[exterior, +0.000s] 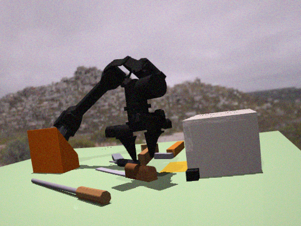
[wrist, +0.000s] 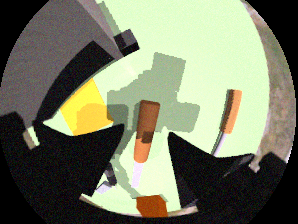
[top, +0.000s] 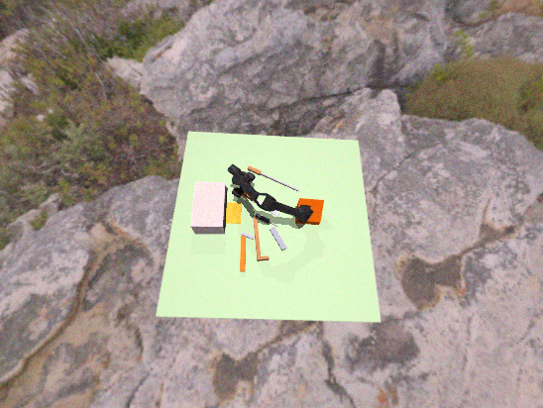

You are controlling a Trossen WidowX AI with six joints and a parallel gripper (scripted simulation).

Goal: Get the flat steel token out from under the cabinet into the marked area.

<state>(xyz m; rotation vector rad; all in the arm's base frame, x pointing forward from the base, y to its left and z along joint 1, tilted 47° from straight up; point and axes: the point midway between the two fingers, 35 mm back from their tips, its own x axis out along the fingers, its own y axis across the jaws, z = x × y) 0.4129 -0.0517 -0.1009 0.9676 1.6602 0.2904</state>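
Observation:
The steel token is not visible in any view. The pale cabinet (top: 208, 205) (exterior: 222, 145) (wrist: 50, 40) stands beside the yellow marked area (top: 234, 213) (exterior: 176, 167) (wrist: 86, 97), which has nothing lying on it. My gripper (exterior: 144, 159) (wrist: 146, 131) is open and points down, low over a brown-handled tool (exterior: 141, 173) (wrist: 147, 115) with a pale flat blade. In the wrist view the handle lies between the two fingers, not gripped. In the exterior view the fingertips are close behind the handle; their exact height is unclear. The tool lies on the table, mostly hidden by the arm in the top view.
An orange-handled rod (top: 254, 169) (exterior: 93, 195) (wrist: 231, 112) lies to one side. A small black block (exterior: 193, 174) (wrist: 126, 41) is at the cabinet's corner. An L-shaped stick (top: 257, 238), an orange bar (top: 243, 254), a grey bar (top: 277, 239) and a black-handled tool (top: 263, 218) lie across the table.

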